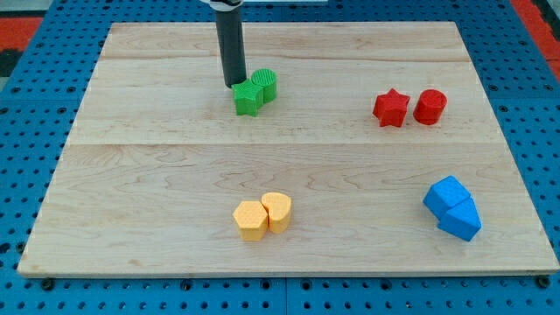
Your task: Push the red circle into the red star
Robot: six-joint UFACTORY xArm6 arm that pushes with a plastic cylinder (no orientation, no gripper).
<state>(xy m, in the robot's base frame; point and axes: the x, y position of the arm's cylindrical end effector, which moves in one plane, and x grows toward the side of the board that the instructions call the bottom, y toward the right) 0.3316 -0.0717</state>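
The red circle (430,106) stands at the view's right, close beside the red star (391,108), which is just to its left; a thin gap seems to separate them. My tip (234,84) is far to the left of both, at the view's upper middle, right next to the left side of the green star (248,98). The rod rises straight up out of the view's top.
A green circle (265,85) touches the green star. Two yellow blocks (263,215) sit together at the lower middle. Two blue blocks (453,207) sit together at the lower right. The wooden board (157,175) lies on a blue pegboard.
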